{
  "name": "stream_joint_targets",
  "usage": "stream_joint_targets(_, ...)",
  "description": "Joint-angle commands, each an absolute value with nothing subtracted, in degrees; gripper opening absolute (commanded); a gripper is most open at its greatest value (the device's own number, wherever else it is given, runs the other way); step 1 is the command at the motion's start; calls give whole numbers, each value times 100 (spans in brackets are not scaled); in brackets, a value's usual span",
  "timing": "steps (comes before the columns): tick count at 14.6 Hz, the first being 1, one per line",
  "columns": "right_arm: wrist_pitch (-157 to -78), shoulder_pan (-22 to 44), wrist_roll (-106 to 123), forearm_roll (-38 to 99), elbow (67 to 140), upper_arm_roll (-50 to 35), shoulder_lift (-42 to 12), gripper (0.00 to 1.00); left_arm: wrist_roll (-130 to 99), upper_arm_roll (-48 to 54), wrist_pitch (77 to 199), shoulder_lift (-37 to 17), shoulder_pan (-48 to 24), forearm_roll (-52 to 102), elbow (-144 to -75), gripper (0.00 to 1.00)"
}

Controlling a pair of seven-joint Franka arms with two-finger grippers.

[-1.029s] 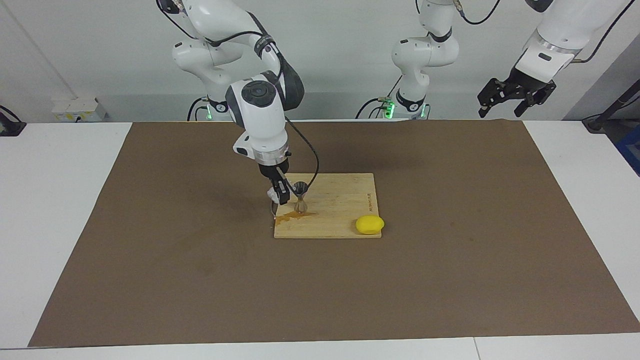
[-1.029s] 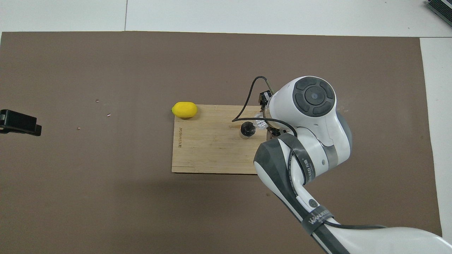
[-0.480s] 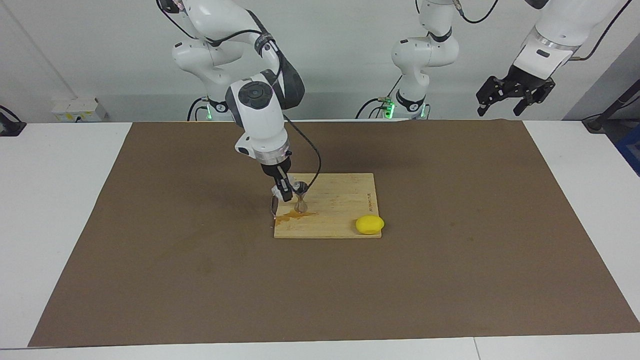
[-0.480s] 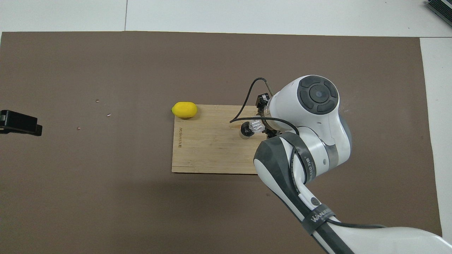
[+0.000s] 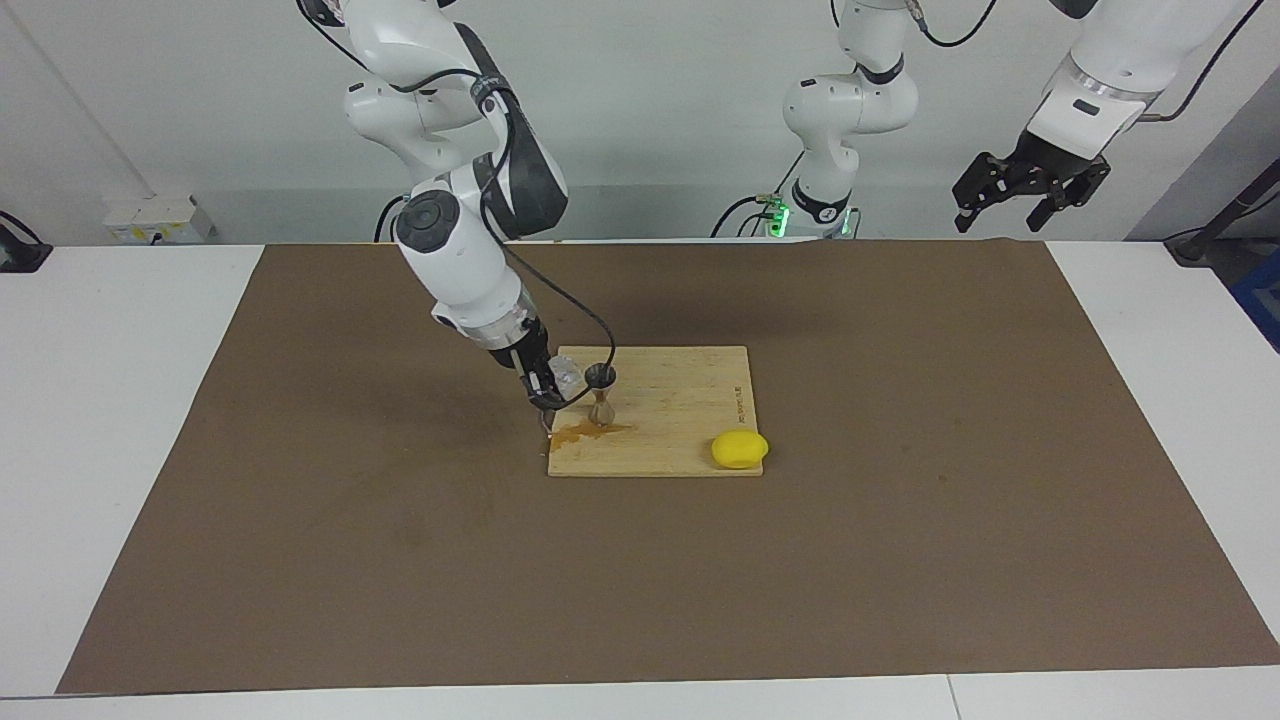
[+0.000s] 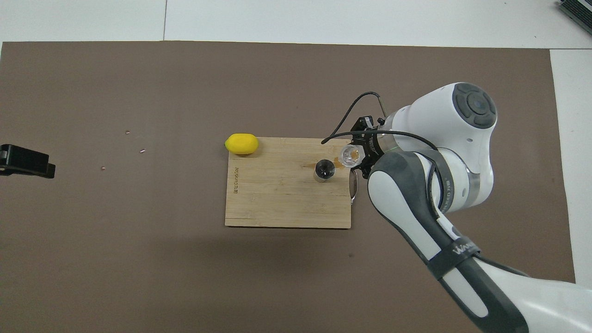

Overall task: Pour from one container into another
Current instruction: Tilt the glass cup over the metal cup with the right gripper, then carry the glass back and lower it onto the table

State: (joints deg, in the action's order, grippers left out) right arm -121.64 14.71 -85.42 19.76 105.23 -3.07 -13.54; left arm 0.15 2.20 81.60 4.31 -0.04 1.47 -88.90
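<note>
The right end effector (image 5: 548, 388) is closed on the clear glass cup (image 5: 567, 376), holding it tilted over the edge of the wooden cutting board (image 5: 680, 420) at the right arm's end, slightly left of centre in the facing view. In the overhead view the cup (image 6: 349, 156) appears right of centre with its mouth visible, just beside the metal jigger (image 6: 324, 169) and not touching it.

The jigger (image 5: 601, 395) stands upright on the cutting board (image 6: 277, 203). An orange-brown spill (image 5: 585, 431) lies on the board at the jigger's base and extends toward the board edge under the right end effector (image 6: 363, 157).

A yellow lemon (image 5: 740, 449) rests at the board's corner farthest from the robots, toward the left arm's end, overlapping the board edge. In the overhead view the lemon (image 6: 241, 143) appears at the upper left corner of the board.

The board lies on a brown mat (image 5: 900, 500) that covers most of the white table (image 5: 120, 420).

The left arm waits. Its end effector (image 5: 1030, 190) is raised at the upper right of the facing view, over the mat's edge nearest the robots, with its fingers spread and holding nothing. In the overhead view only a dark part of it (image 6: 25, 161) shows at the left edge of the frame.
</note>
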Motion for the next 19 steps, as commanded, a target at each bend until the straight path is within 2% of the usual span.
stream_joint_targets(1, -12111, 995, -8053, 2765, 10775, -360, -1222, 0, 0, 202, 8367, 615, -44, 211, -9105, 100)
stream_joint_targets(5, -12094, 178, -7086, 4031, 11214, -360, -1265, 0, 9, 237, 8569, 606, -44, 220, -9123, 100)
stream_joint_targets(8, -11840, -385, -6864, 4411, 11198, -360, -1423, 0, 9, 246, 8578, 606, -35, 255, -9114, 100)
stream_joint_targets(13, -11392, -1317, -5819, 4930, 11136, -360, -2073, 0, 18, 229, 8534, 615, 0, 378, -9114, 100)
stream_joint_targets(19, -11338, -1582, -5196, 4966, 11127, -360, -2364, 0, 53, 185, 8446, 615, -70, 325, -9123, 100)
